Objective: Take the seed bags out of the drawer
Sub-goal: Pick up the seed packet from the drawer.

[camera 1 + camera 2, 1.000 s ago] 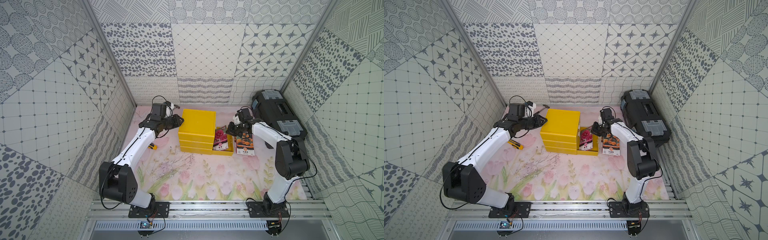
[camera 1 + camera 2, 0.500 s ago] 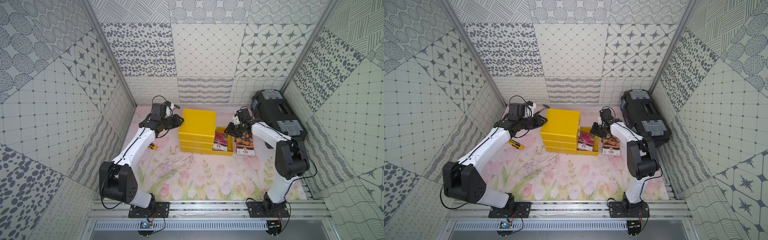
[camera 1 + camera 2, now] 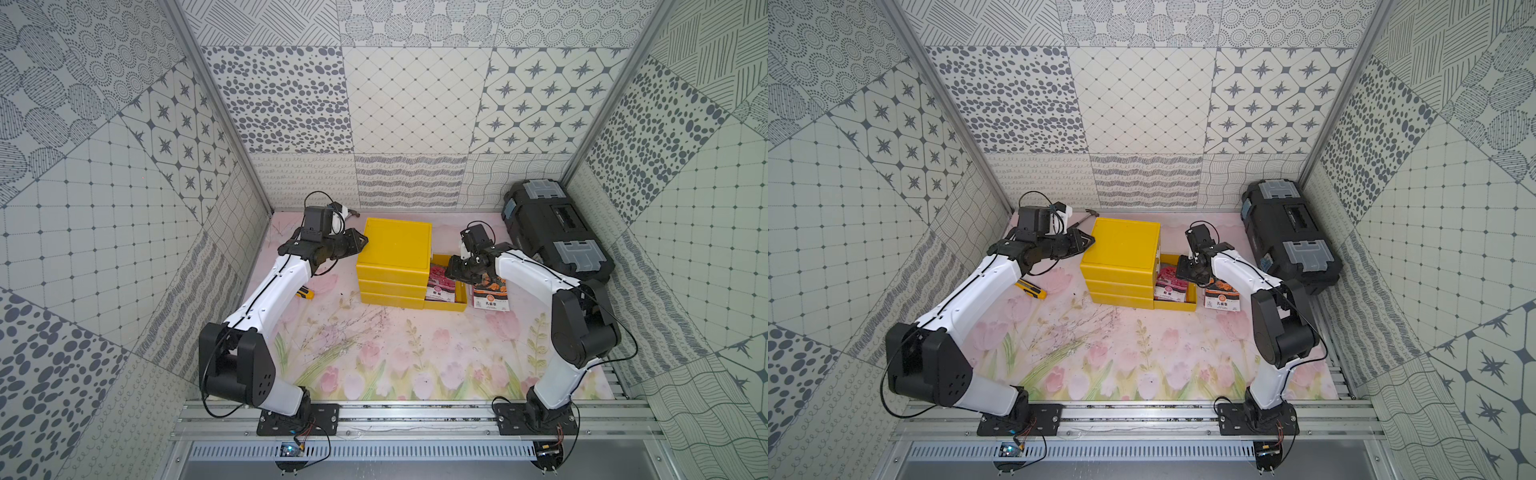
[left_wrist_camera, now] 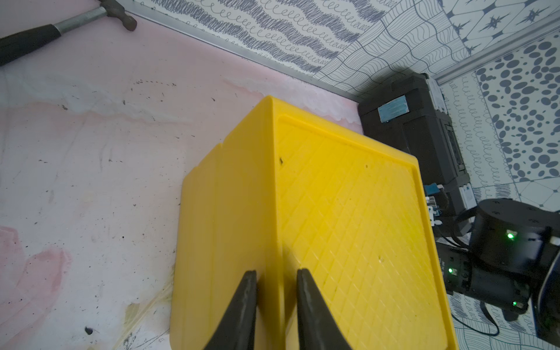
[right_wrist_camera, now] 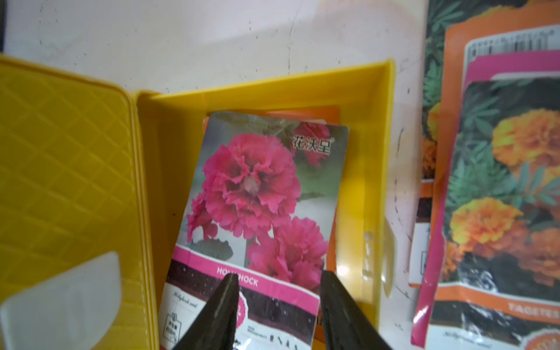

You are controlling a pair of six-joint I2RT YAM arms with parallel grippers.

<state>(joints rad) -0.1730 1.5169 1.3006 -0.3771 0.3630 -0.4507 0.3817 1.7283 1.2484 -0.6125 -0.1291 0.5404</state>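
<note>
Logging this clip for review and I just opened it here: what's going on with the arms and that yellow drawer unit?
The left gripper appears to clamp the yellow cabinet by its top edge, steadying it. The right gripper hangs open over a pink hollyhock seed bag lying in the pulled-out bottom drawer, holding nothing. An orange bag shows beneath it. A pile of seed bags already lies on the mat beside the drawer, so the job looks partly done.

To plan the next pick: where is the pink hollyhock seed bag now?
In both top views the pink hollyhock seed bag lies in the pulled-out bottom drawer of the yellow cabinet, on the robot's right, under the open right gripper.
</note>
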